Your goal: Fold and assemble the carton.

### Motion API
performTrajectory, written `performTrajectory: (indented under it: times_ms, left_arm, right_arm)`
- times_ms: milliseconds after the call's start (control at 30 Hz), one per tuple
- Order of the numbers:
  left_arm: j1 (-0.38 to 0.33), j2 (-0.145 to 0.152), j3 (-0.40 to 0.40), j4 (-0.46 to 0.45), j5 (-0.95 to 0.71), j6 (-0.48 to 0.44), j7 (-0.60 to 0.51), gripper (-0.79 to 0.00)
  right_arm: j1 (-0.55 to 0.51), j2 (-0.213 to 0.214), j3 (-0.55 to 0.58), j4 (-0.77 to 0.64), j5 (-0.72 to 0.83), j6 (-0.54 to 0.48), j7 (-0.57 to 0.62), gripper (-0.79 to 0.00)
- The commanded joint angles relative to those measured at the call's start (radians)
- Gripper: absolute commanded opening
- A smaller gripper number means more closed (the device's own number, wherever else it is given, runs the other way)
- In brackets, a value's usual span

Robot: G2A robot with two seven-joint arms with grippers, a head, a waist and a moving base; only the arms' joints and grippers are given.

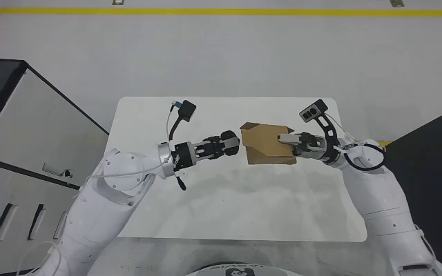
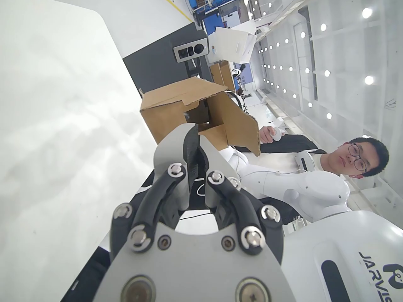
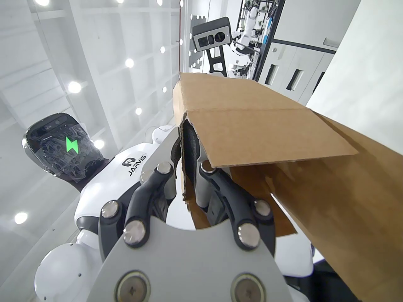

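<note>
Carton: We found the brown corrugated cardboard carton [image 1: 266, 146] right of centre in the top view, over the white round-cornered table [image 1: 207, 207]. It was partly opened into a sleeve, with flaps loose at its ends. Whether it touched the tabletop we could not tell.
Right gripper: The right gripper [image 1: 284, 141] was clamped on the carton's right-hand end, a cardboard panel pinched between its pads.
Left gripper: The left gripper [image 1: 237, 142] sat just beside the carton's left end, its fingers pressed together with nothing between them.
Step in hand: We judged this to be the tucking of a left-end flap, the closed left tip serving as a pusher while the right arm braced the box.
Doing it well: We would press close to the flap's crease and along the carton's length, so that the fold follows the score line.
Risk: We reckoned that an off-centre push could twist the sleeve in the right grip or crumple the flap.
</note>
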Motion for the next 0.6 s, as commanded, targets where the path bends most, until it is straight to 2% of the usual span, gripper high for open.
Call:
performTrajectory:
  times_ms: [0, 200, 567]
  left_arm:
    - [0.0, 0.0, 0.0, 0.0, 0.0, 0.0, 0.0, -0.785]
    - [0.009, -0.001, -0.009, 0.0, 0.0, -0.007, 0.041, -0.785]
    - [0.011, -0.004, -0.023, -0.004, 0.003, 0.0, 0.08, -0.785]
  right_arm:
    - [0.0, 0.0, 0.0, 0.0, 0.0, 0.0, 0.0, -0.785]
    - [-0.009, 0.0, -0.006, -0.013, -0.011, 0.021, -0.02, -0.785]
    - [-0.016, 0.004, -0.007, -0.025, -0.03, 0.024, 0.049, -0.785]
